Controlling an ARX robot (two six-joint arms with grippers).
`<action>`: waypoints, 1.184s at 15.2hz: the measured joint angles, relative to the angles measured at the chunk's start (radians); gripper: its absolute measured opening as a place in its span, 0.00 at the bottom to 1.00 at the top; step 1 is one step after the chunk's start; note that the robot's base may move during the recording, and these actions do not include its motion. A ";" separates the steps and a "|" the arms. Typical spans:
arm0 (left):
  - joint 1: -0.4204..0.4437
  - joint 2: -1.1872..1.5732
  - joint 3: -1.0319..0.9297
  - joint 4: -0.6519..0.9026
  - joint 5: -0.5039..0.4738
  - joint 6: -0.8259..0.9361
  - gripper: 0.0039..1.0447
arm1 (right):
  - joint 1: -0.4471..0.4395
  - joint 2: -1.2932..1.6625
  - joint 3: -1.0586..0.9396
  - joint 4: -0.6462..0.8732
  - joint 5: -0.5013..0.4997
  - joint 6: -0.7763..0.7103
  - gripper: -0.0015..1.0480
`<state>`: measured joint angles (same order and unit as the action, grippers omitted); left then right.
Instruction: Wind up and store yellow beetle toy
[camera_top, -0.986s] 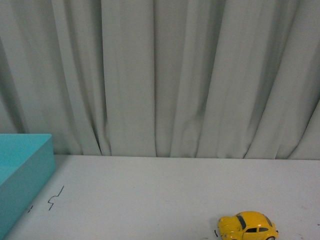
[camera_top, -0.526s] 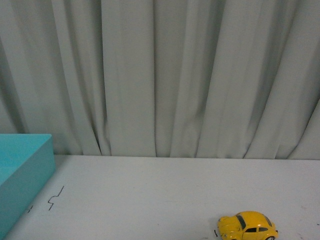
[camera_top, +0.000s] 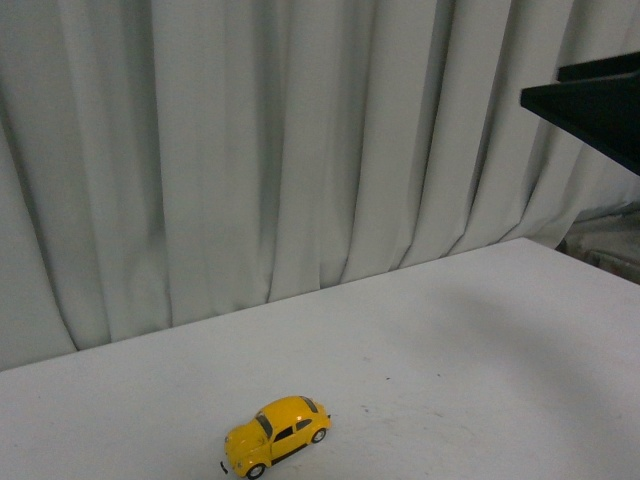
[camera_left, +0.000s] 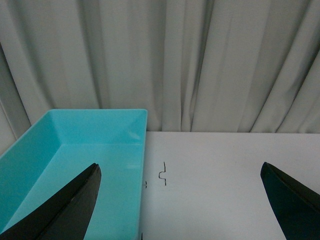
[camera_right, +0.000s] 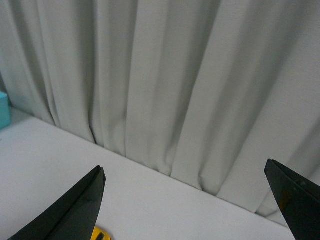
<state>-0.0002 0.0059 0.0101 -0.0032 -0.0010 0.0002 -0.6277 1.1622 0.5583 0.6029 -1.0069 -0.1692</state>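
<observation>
The beetle (camera_top: 277, 436) is lying untouched toward the table's (camera_top: 450, 330) near edge. The left gripper (camera_left: 178, 169) and right gripper (camera_right: 183, 166) are being held wide apart — both empty. The beetle is best being straddled squarely across its sides, wheels kept flat for winding.

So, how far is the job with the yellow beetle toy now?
Done: nothing yet; the yellow beetle toy stands on the white table, untouched. In hand: nothing; the left gripper is open and empty near the turquoise bin, the right gripper open and empty near the toy. Left: to grasp the toy, wind it up and store it, probably in the bin.
</observation>
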 joint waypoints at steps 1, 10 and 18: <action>0.000 0.000 0.000 0.000 0.000 0.000 0.94 | 0.071 0.046 0.068 -0.089 0.026 -0.103 0.94; 0.000 0.000 0.000 0.000 0.000 0.000 0.94 | 0.485 0.779 0.652 -0.901 0.327 -1.075 0.94; 0.000 0.000 0.000 0.000 0.000 0.000 0.94 | 0.617 1.016 0.902 -1.252 0.430 -1.448 0.94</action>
<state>-0.0002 0.0059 0.0101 -0.0032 -0.0006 0.0002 -0.0109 2.1780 1.4605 -0.6491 -0.5774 -1.6169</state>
